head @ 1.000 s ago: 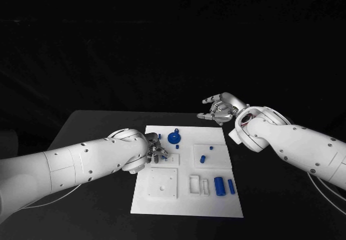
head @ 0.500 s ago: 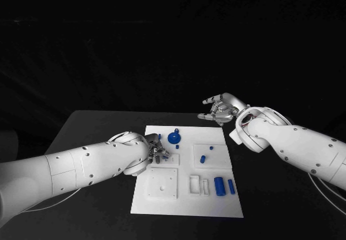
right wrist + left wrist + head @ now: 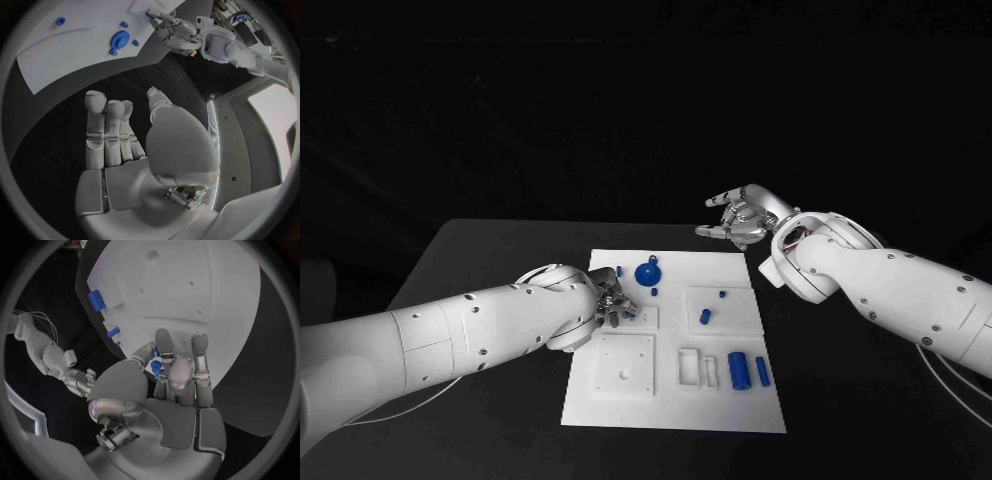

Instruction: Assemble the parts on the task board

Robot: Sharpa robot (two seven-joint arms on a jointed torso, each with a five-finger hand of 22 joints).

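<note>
One small blue part (image 3: 155, 366) decides the coming move: it sits pinched in the left hand (image 3: 610, 303), directly over the board (image 3: 733, 420).

Head view: the left hand hovers over the board's left side, just beyond the near-left square recess plate (image 3: 627, 367) and over the left end of the small upper-left block (image 3: 643, 318), fingers bunched downward. Any placing there falls to this hand, since it is over the board while the right hand (image 3: 740, 220) is held well beyond the board's far-right corner, off the plate. That right hand holds nothing, fingers loosely curled and apart. Counted on the board: one round blue knob (image 3: 648, 273) at the far middle; one short blue peg (image 3: 705, 318) and one blue dot (image 3: 721, 295) on the right square plate; two upright blue cylinders (image 3: 738, 371) side by side at the near right, long axes running toward the robot; two white slotted frames (image 3: 689, 368) beside them.

Left wrist view: the fingertips (image 3: 165, 340) close around the blue part against the thumb, so it is gripped, its long axis roughly along the fingers, pointing at the board just beyond them. Three blue pieces (image 3: 95, 299) show at the board's edge.

Right wrist view: the right hand's fingers (image 3: 106, 127) stand nearly straight and together, thumb apart, empty, above black table (image 3: 144, 75). The board lies well beyond them, with the knob and three small blue pieces on it.
</note>
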